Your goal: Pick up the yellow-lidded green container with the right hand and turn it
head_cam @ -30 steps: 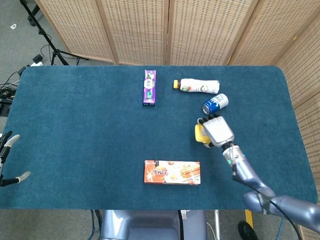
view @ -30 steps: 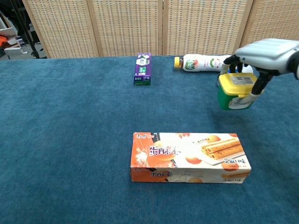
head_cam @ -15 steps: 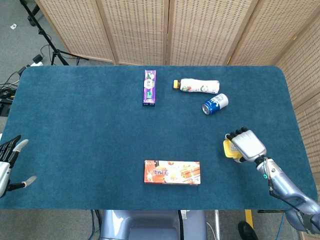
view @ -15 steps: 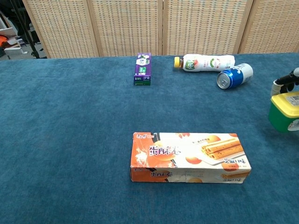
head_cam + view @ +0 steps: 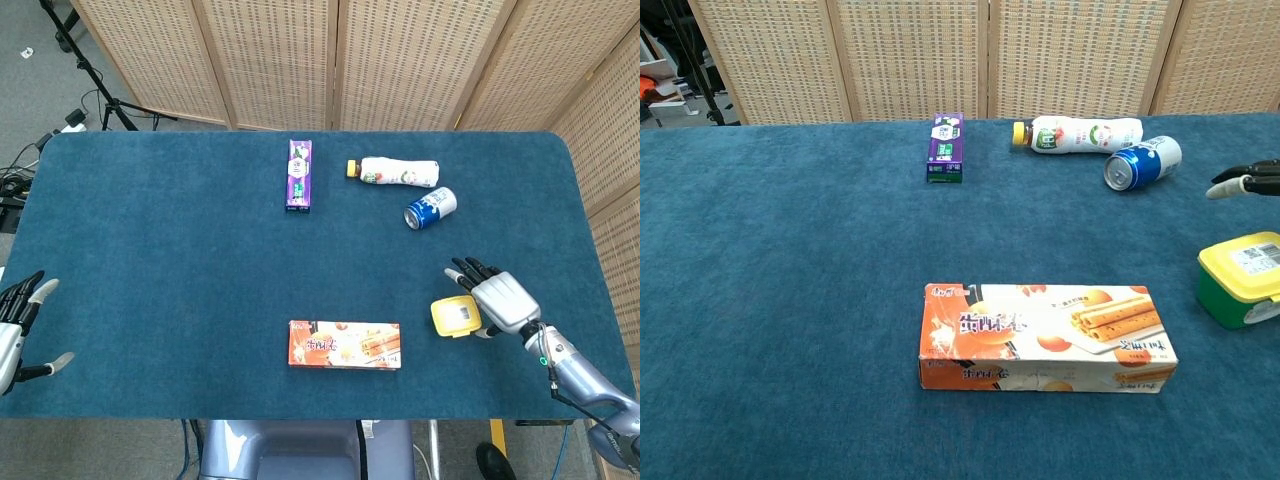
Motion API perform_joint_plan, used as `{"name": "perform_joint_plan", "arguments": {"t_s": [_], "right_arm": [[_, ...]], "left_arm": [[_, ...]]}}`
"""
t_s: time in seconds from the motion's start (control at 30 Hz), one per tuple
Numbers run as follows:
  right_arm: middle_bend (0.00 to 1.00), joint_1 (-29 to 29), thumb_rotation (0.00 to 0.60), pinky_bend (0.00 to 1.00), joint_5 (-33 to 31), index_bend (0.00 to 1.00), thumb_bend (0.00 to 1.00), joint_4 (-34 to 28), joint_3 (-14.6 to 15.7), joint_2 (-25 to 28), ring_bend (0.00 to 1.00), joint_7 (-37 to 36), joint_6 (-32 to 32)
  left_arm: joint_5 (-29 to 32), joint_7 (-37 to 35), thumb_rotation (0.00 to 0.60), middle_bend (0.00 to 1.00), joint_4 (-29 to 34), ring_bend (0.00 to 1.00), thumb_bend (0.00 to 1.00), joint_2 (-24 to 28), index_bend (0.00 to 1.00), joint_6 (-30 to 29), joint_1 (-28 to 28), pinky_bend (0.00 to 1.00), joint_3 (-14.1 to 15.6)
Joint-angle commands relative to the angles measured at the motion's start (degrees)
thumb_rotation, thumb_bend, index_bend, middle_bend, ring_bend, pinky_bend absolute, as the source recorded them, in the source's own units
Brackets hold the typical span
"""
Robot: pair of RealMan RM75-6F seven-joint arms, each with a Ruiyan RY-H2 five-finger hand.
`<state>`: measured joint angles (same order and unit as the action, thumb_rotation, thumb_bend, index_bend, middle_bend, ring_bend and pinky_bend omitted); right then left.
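Beside our wafer box (image 5: 344, 344) sits the container (image 5: 454, 316), can (image 5: 430, 208) and bottle (image 5: 397, 172) well behind; our right hand (image 5: 503, 303) spreads open just beside it, holding nothing.

Right hand (image 5: 500, 303) fingers spread — left hand (image 5: 18, 330) likewise.

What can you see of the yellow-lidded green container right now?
The yellow-lidded green container is a squat tub with rounded corners, plastic-looking, with a green body and a yellow lid carrying a small white printed label. The lid is on. It stands upright on the blue table near the right front edge, to the right of the orange biscuit box. The right hand sits right beside it with fingers spread; whether it touches the tub cannot be told.
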<state>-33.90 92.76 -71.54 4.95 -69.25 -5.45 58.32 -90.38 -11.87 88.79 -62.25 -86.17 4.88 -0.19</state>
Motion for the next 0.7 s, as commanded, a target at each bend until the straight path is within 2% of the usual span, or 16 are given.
{"name": "perform_joint_plan", "arguments": {"t_s": [0.03,0.4,0.6,0.7], "right_arm": [[0.00,0.6,0.600,0.29,0.3,0.01,0.01,-4.0,-0.2,2.6,0.00,1.7,1.6],[0.00,1.8,0.600,0.27,0.5,0.00,0.00,-15.7,-0.3,7.5,0.00,11.8,2.4],[0.05,0.9,0.600,0.27,-1.1,0.09,0.04,-15.5,-1.4,4.4,0.00,16.1,-0.6],[0.08,0.8,0.600,0.27,-1.4,0.12,0.10,-14.3,-1.8,2.6,0.00,17.8,-0.8]], "left_arm": [[-0.1,0.0,0.600,0.00,0.1,0.00,0.00,0.1,0.05,-0.2,-0.1,0.08,0.1],[-0.4,-0.5,0.600,0.00,-0.1,0.00,0.00,0.2,0.05,-0.8,-0.3,0.08,0.1],[-0.5,-0.9,0.600,0.00,-0.1,0.00,0.00,0.3,0.05,-1.3,-0.5,0.08,0.1],[-0.2,-1.2,0.600,0.00,-0.3,0.00,0.00,0.4,0.05,-1.2,-0.4,0.08,-0.1]]}}
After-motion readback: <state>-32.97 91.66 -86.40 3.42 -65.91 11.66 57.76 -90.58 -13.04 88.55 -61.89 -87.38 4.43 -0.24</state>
